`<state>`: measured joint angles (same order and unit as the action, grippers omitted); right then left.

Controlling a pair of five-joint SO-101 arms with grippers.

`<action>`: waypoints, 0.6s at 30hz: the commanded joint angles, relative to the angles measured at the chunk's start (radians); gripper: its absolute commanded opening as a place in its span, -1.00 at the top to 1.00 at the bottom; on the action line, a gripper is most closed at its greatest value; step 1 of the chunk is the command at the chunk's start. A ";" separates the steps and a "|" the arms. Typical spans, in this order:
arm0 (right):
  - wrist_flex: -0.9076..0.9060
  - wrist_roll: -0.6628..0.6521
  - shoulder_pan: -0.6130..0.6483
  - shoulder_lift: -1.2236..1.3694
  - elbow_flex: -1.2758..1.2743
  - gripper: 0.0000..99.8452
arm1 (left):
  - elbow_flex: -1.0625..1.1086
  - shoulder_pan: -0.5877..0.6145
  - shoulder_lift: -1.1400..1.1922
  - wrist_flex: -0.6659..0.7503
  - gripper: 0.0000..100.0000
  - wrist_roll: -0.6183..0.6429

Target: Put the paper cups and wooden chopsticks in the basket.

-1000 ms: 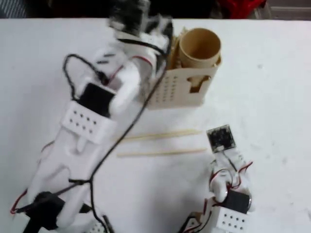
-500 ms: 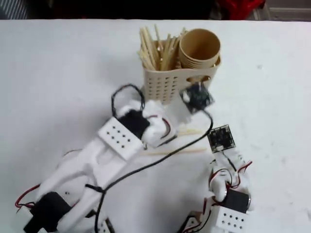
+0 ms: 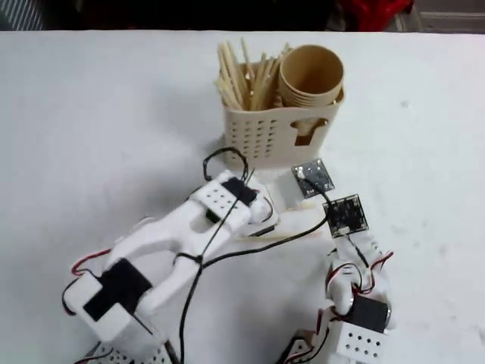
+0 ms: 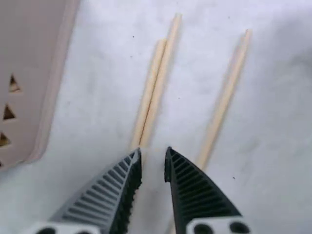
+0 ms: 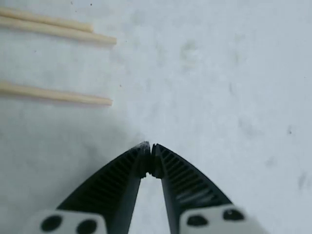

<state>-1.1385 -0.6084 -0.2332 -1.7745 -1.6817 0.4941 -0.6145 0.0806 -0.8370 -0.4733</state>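
Since a second ago, your left arm [image 3: 174,243] has pulled back from over the basket [image 3: 265,136] and dropped low toward the middle of the table [image 3: 91,114]. Your left gripper [image 4: 152,156] is parted by a narrow gap with nothing between the fingers, and its tips sit partway along the paired chopsticks [image 4: 155,83]. A single chopstick [image 4: 224,97] lies beside that pair, a little apart, and the basket wall is close on the pair's other side. Your right gripper [image 5: 148,148] is closed, tip against tip, holding nothing, above bare table just off the chopstick ends. From the wrist back, the left arm stretches flat and diagonal from the table's near left corner. The right arm [image 3: 356,303] sits folded at the near edge, right of centre. The basket stands toward the far edge, with the paper cups [image 3: 311,76] stacked in its right half and a bundle of chopsticks [image 3: 246,72] upright in its left. You have open table to the left and right of the basket.
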 commanded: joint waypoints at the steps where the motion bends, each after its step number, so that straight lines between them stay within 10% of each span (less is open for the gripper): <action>1: 0.010 0.002 0.001 0.005 -0.009 0.96 | -0.087 0.001 0.027 -0.058 0.79 -0.034; 18: 0.010 0.002 -0.001 0.005 -0.009 0.96 | -0.264 0.097 0.163 -0.021 0.79 -0.115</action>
<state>-1.1385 -0.6053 -0.2348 -1.7745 -1.6817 0.2915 -0.5347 0.2509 -0.8707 -0.5823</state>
